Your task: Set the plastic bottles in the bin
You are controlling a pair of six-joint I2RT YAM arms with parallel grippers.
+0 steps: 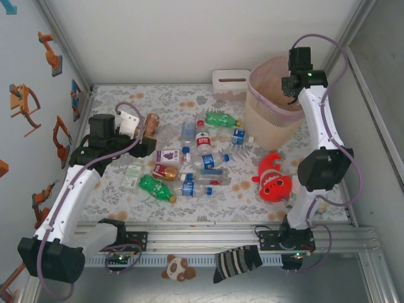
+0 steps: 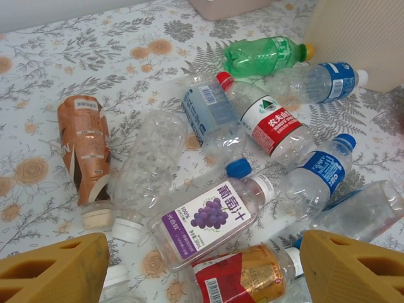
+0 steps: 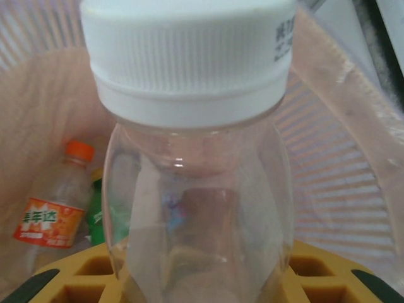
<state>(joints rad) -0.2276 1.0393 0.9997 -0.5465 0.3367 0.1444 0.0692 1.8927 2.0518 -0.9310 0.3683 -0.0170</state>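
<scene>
Many plastic bottles [image 2: 208, 218] strewn flat across the floral table [image 2: 38, 38], the nearest right beside the bin [image 1: 268, 117] at the back right; high above them the left gripper [image 2: 202, 265], jaws spread wide and empty; over the bin's mouth the right gripper [image 3: 202, 274], jaws pinching a clear white-capped bottle [image 3: 189, 189]; down inside, an orange-capped bottle [image 3: 53, 208] beside a green one [image 3: 98, 218].
</scene>
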